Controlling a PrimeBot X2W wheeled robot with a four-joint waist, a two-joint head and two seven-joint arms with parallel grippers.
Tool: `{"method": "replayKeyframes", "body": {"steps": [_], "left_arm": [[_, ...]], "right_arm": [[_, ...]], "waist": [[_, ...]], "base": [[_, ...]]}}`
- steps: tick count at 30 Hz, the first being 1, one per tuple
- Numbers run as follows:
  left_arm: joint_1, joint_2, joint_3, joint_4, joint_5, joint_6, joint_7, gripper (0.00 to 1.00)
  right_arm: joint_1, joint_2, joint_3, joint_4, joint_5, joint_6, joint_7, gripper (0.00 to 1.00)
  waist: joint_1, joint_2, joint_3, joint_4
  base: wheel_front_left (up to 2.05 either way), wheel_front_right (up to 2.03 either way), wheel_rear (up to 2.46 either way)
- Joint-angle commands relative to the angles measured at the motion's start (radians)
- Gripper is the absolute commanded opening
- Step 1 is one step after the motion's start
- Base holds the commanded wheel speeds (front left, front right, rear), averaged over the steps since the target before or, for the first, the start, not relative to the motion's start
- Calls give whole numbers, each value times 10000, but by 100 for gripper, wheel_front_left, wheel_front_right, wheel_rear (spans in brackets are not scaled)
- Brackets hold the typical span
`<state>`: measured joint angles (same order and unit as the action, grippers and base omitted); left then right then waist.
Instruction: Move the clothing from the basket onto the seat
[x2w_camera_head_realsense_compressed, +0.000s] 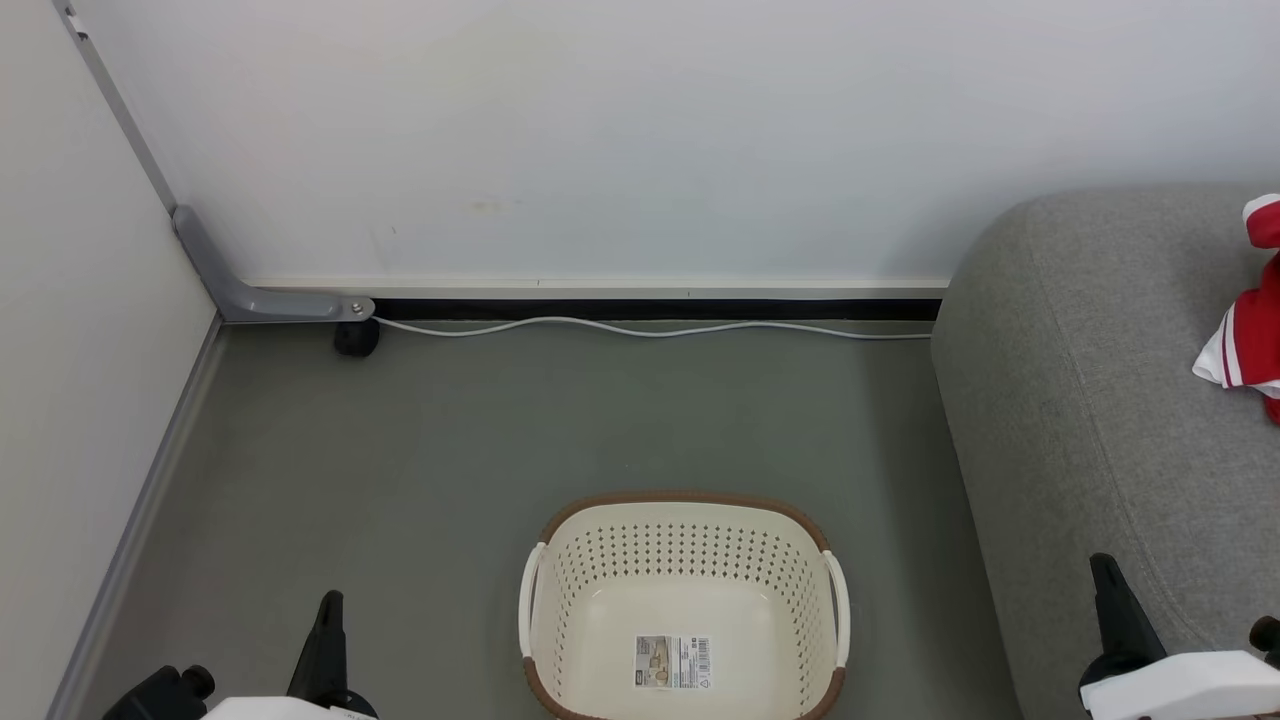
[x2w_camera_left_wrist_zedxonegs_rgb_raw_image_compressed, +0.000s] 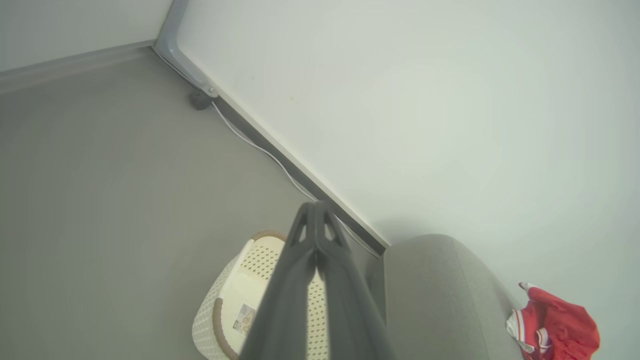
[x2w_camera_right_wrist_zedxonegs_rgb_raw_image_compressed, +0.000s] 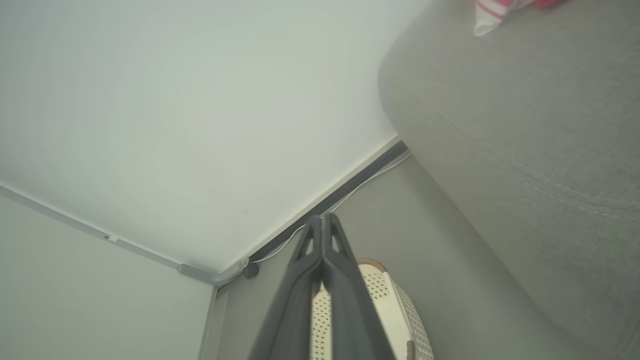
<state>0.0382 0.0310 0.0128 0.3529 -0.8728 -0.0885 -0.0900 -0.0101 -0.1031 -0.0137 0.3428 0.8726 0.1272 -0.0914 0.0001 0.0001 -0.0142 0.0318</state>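
Observation:
The cream basket (x2w_camera_head_realsense_compressed: 683, 600) stands on the floor at the bottom middle, with nothing in it but a barcode label. The red clothing (x2w_camera_head_realsense_compressed: 1252, 320) with white stripes lies on the grey seat (x2w_camera_head_realsense_compressed: 1090, 400) at the right edge. From the left wrist the clothing (x2w_camera_left_wrist_zedxonegs_rgb_raw_image_compressed: 555, 327) shows on the seat (x2w_camera_left_wrist_zedxonegs_rgb_raw_image_compressed: 440, 295) beyond the basket (x2w_camera_left_wrist_zedxonegs_rgb_raw_image_compressed: 240, 295). My left gripper (x2w_camera_head_realsense_compressed: 330, 605) is shut at the lower left, holding nothing; its tips (x2w_camera_left_wrist_zedxonegs_rgb_raw_image_compressed: 316, 206) press together. My right gripper (x2w_camera_head_realsense_compressed: 1105, 570) is shut over the seat's front edge, its tips (x2w_camera_right_wrist_zedxonegs_rgb_raw_image_compressed: 322, 217) together too.
A white cable (x2w_camera_head_realsense_compressed: 650, 328) runs along the base of the back wall. A grey bracket with a black caster (x2w_camera_head_realsense_compressed: 355, 335) sits in the left corner. White walls close the back and left. Grey floor (x2w_camera_head_realsense_compressed: 400, 450) lies between the wall, basket and seat.

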Motion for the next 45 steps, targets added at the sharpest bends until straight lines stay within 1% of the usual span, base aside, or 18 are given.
{"method": "replayKeyframes", "body": {"steps": [1, 45], "left_arm": [[-571, 126, 222, -338, -387, -146, 91, 0], [-1138, 168, 724, -806, -4814, -321, 1325, 0]], "right_arm": [[-409, -95, -1, -313, 402, 18, 102, 0], [-771, 301, -640, -736, 4818, 29, 1340, 0]], "waist": [[-1, -1, 6, -11], [-1, -1, 111, -206]], "base": [[0, 0, 0], [0, 0, 0]]}}
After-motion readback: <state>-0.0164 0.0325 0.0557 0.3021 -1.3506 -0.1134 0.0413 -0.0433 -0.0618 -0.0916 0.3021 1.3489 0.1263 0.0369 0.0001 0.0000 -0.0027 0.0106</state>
